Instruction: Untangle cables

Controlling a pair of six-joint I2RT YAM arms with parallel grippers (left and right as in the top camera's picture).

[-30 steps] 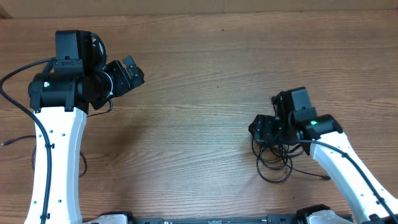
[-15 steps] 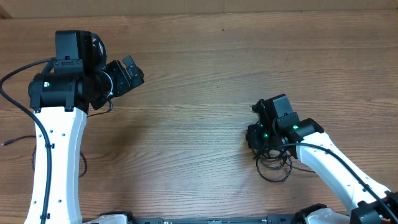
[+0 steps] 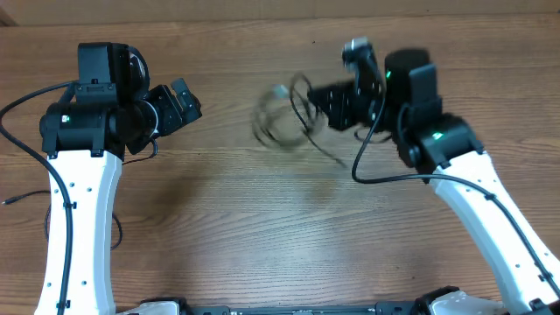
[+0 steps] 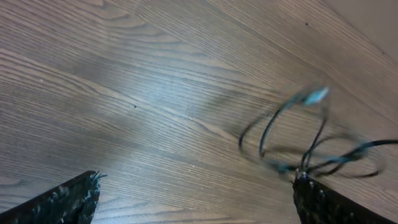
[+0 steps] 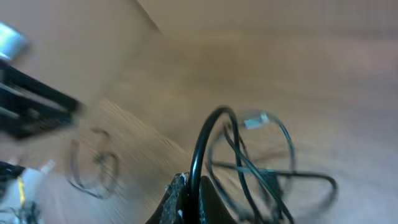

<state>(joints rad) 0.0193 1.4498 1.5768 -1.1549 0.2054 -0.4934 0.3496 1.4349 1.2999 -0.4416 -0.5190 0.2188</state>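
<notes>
Tangled cables [image 3: 282,121] are gripped in the closed right tool [image 3: 320,101], blurred above the table [image 3: 262,219]. The left tool [image 3: 182,103] is seen wide open, empty.

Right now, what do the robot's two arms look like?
Both arms have white, rounded links marked with small dark dots and black, boxy wrist housings. The left arm has a thick black cable looping alongside; the right arm has one too, plus a green light.

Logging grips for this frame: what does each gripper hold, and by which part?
Right gripper holds the cables by a loop of cord in the tangle; blur hides the exact spot. Left gripper holds nothing.
</notes>
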